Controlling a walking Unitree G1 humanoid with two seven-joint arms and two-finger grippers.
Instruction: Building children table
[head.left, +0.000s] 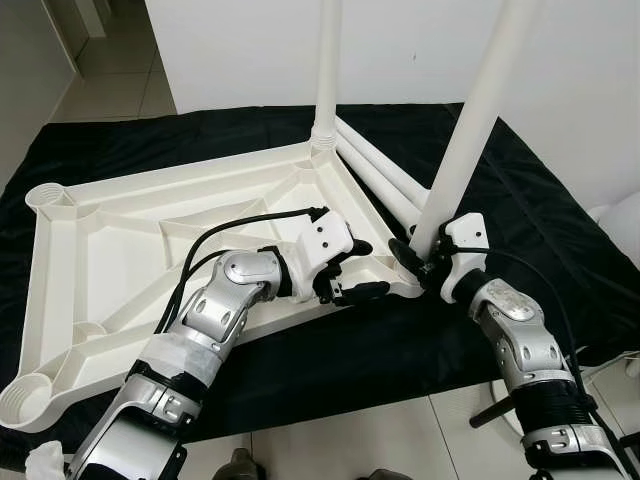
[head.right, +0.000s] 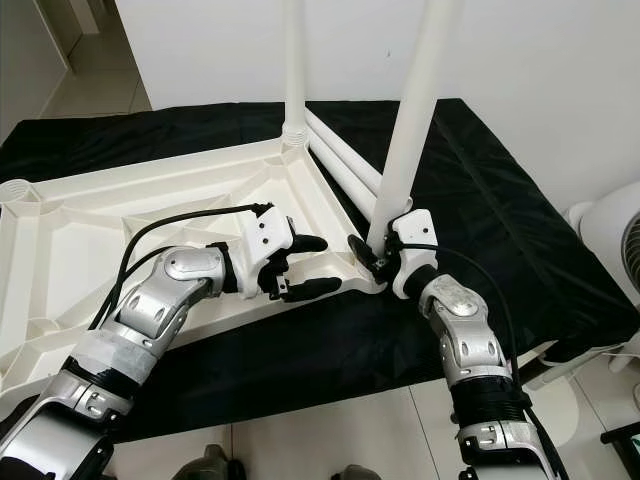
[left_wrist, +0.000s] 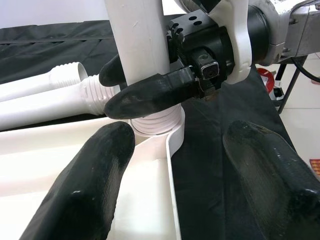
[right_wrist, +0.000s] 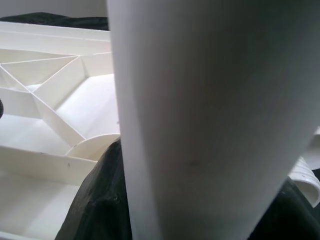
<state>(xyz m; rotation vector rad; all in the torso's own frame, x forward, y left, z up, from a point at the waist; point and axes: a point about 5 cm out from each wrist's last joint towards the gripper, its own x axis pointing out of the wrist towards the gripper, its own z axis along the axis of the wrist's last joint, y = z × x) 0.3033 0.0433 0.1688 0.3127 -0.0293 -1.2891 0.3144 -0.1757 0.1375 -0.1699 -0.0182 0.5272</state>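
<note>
The white table top (head.left: 130, 230) lies upside down on a black cloth (head.left: 330, 360). One white leg (head.left: 328, 70) stands upright in the far corner socket. A second leg (head.left: 470, 120) stands tilted at the near right corner, its threaded end at the socket (left_wrist: 160, 127). My right gripper (head.left: 420, 255) is shut on this leg just above its base; the leg (right_wrist: 210, 110) is seen close up in the right wrist view. My left gripper (head.left: 372, 268) is open over the table top's edge, just left of that corner, with its fingers (left_wrist: 85, 185) pointing at the leg's base and holding nothing.
Two more white legs (head.left: 385, 185) lie side by side on the cloth between the standing legs. A white wall rises right behind. A white fan (head.right: 610, 240) stands at the right, and tiled floor (head.left: 350, 440) runs along the cloth's near edge.
</note>
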